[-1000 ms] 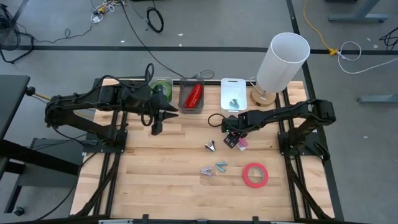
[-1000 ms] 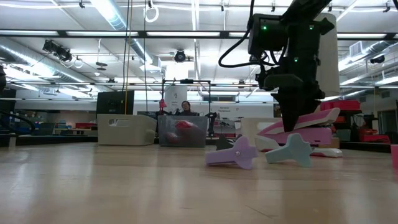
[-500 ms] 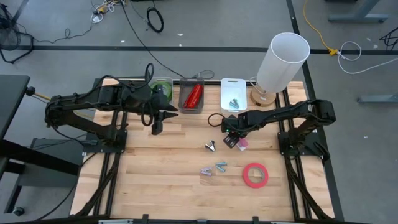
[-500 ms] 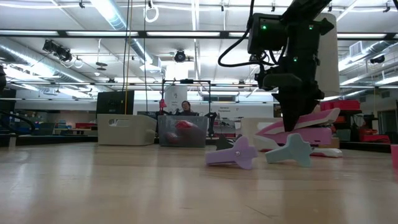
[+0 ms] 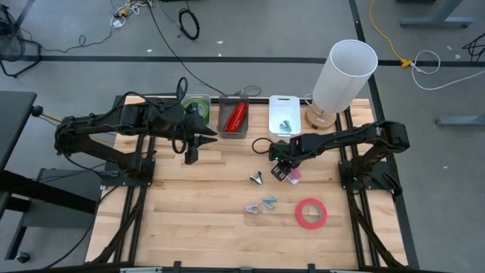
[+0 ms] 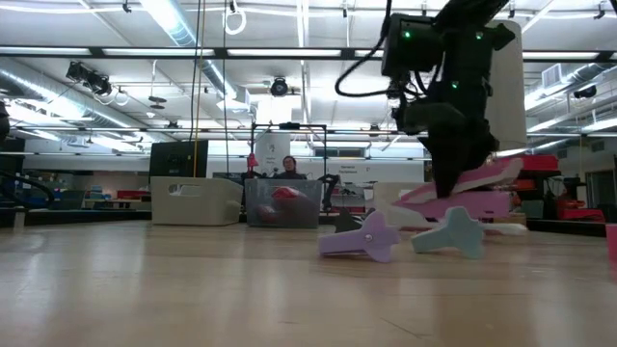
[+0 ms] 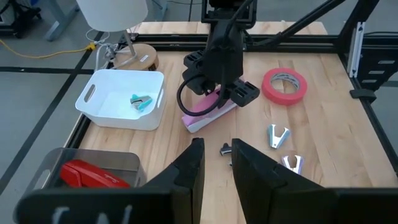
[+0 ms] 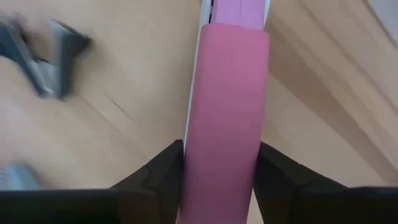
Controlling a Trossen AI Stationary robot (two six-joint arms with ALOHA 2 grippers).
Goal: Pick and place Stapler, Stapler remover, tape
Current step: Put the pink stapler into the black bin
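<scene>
A pink stapler (image 5: 294, 176) with a white underside lies right of the table's middle. It also shows in the left wrist view (image 7: 205, 115) and the low view (image 6: 461, 200). My right gripper (image 5: 282, 168) is shut on it from above. Three staple removers lie on the wood: grey (image 5: 257, 177), purple (image 5: 251, 208) and teal (image 5: 270, 202). A red-pink tape roll (image 5: 311, 213) lies flat near the front right. A green tape roll (image 5: 197, 106) sits in a green container at the back. My left gripper (image 5: 191, 155) hangs nearly closed and empty at the back left; it also shows in its own wrist view (image 7: 216, 163). My right gripper pinches the stapler's pink body by its two long sides (image 8: 194, 158) between its two fingers (image 8: 160, 180). The fingers point down and lie across the stapler. The stapler sits tilted in the low view, its top arm (image 6: 501, 172) slanting up; whether its underside is clear of the wood I cannot tell.
A grey bin holds a red stapler (image 5: 236, 115). A white bin (image 5: 274, 102) holds a teal remover. A white lamp (image 5: 345, 76) stands at the back right. Bare wood lies at the table's front left.
My right gripper, now shut on the pink stapler, has risen a little and moved slightly toward the table's left. The stapler has come up with it.
</scene>
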